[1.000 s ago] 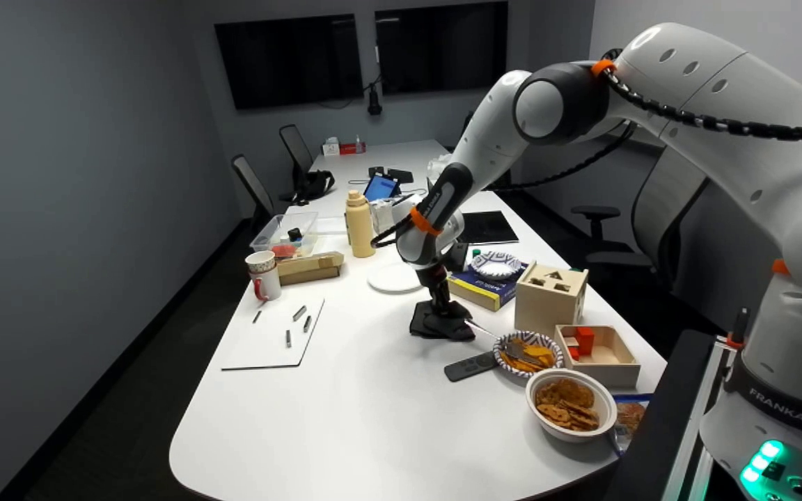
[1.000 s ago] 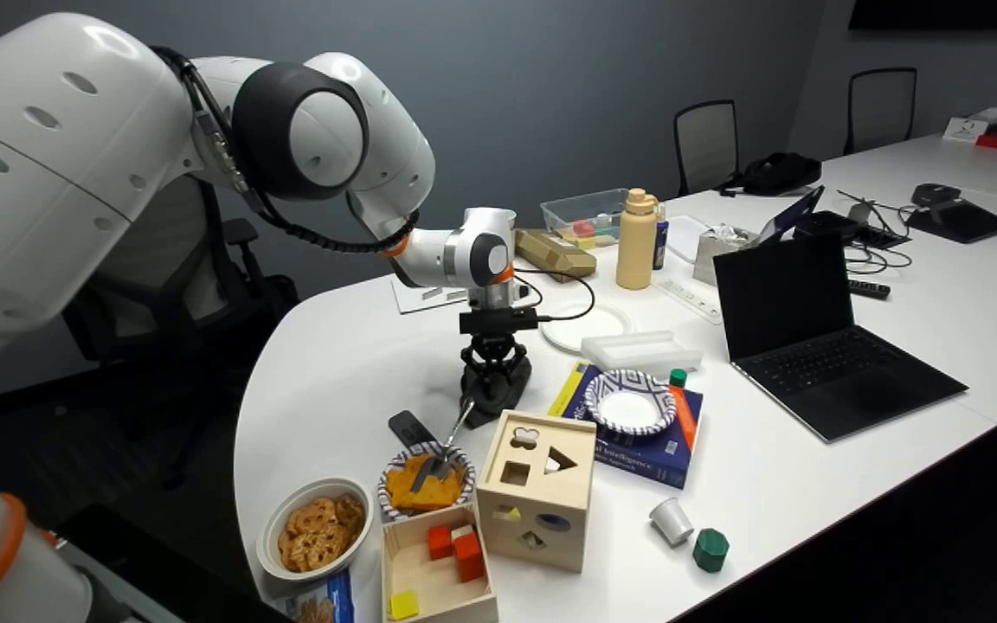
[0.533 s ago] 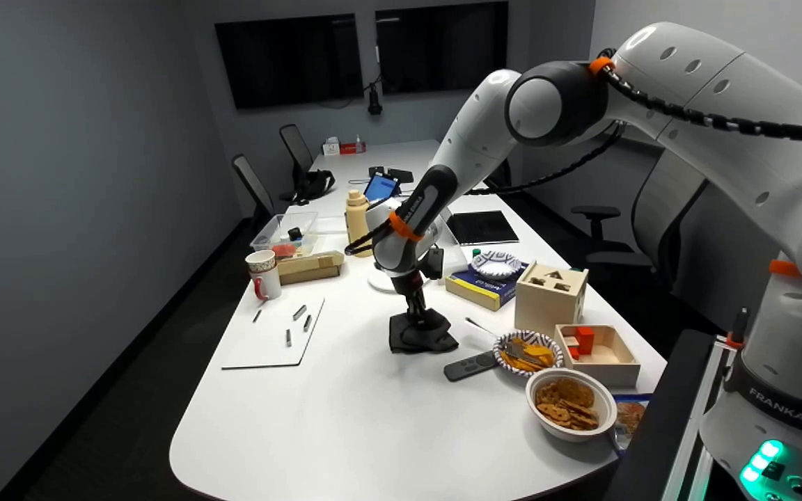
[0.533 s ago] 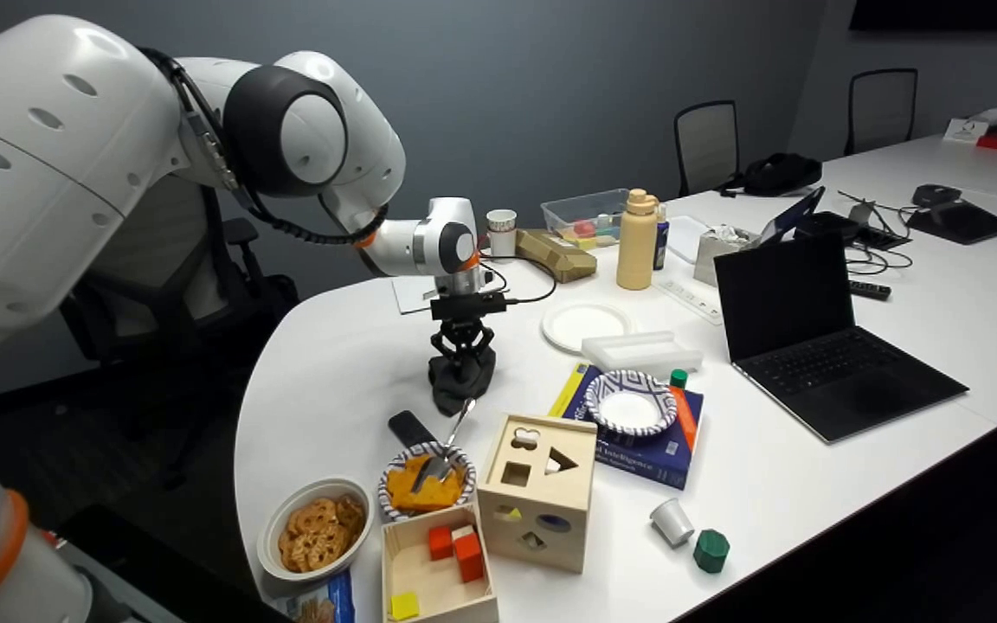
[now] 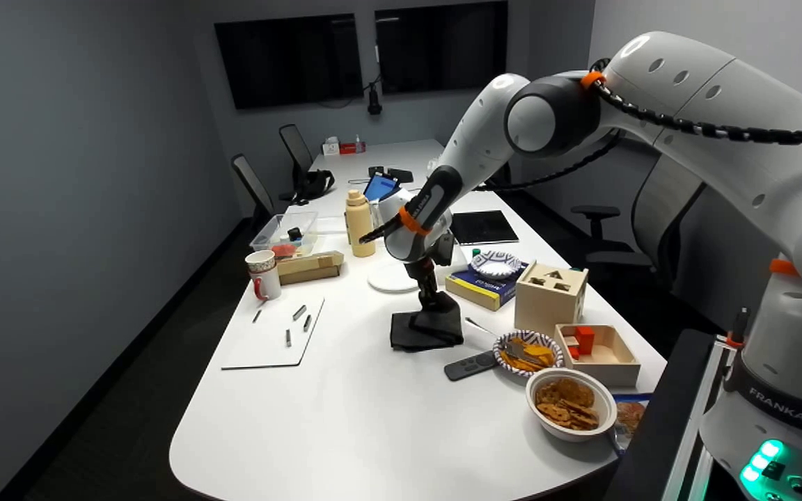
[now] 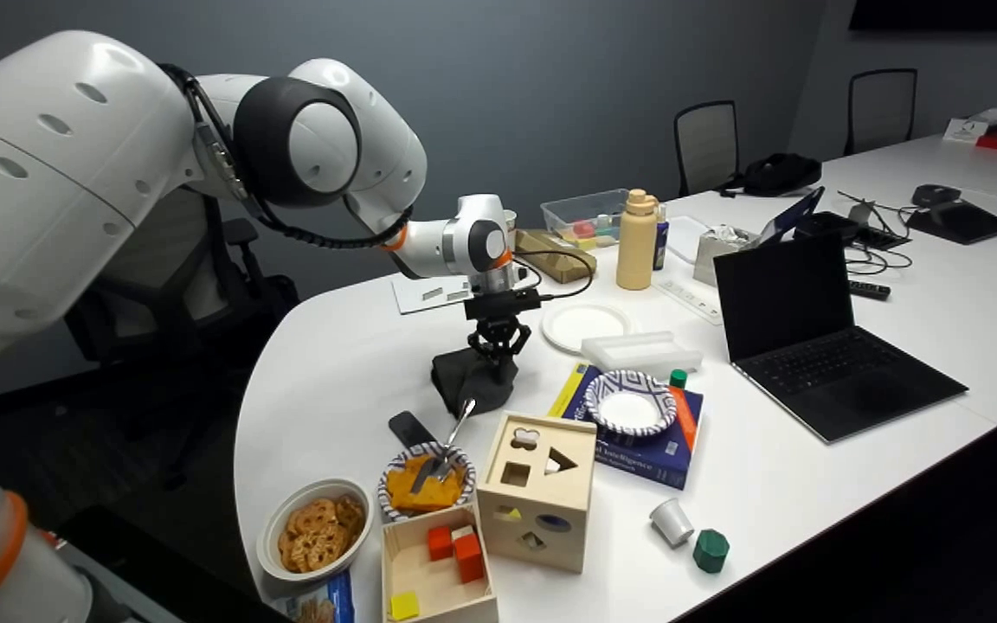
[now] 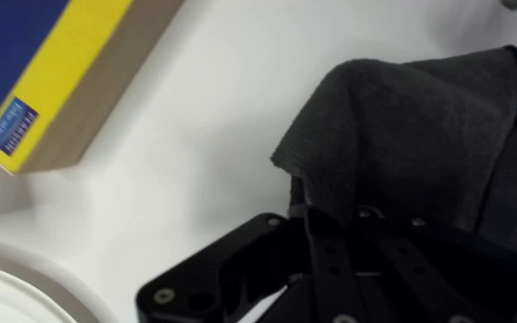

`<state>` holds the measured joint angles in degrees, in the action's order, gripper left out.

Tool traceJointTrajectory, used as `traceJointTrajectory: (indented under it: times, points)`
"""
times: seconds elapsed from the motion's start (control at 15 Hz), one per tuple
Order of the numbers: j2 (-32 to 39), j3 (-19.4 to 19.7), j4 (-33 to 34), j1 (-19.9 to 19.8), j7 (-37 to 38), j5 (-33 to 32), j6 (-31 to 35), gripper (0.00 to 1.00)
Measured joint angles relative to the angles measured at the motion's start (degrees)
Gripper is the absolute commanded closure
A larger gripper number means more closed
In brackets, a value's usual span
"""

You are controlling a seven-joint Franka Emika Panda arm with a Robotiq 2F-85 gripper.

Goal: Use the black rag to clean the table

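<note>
One black rag [image 5: 429, 330] is lying on the tabletop [image 5: 345, 417] between a round plate [image 5: 388, 278] and a remote [image 5: 467, 367]; the pincer [image 7: 328, 213] is pinching a fold of it; a blue book [image 6: 633, 459] is sitting nearby.

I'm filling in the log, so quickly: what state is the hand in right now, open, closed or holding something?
Hand: closed, holding the black rag.

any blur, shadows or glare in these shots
Wrist view: Pearson textbook slightly blurred, dark tool hard to separate from the black rag where they meet, soft shadow beside the white plate. Both exterior views: bright highlights on the white robot arm.
</note>
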<state>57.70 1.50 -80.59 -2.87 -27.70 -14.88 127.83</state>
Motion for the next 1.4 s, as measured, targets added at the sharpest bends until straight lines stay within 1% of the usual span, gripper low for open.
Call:
traceJointTrajectory:
  times: [0.33, 0.6, 0.73, 1.0, 1.2, 1.4]
  points:
    - [1.2, 3.4, 0.0, -2.9, 0.8, -0.1, 0.0, 0.99]
    - [1.4, 3.4, -1.2, -4.3, 1.0, -0.1, 0.0, 0.99]
    - [1.4, 2.5, -1.4, -4.3, 0.7, -0.1, 0.0, 0.99]
    - [1.2, -1.0, -1.4, -3.5, -1.3, -0.1, 0.0, 0.99]
    - [1.2, -3.0, -1.1, -2.0, -2.6, -0.1, 0.0, 0.99]
    - [1.5, -4.1, -0.1, -0.3, -3.1, -0.1, 0.0, 0.99]
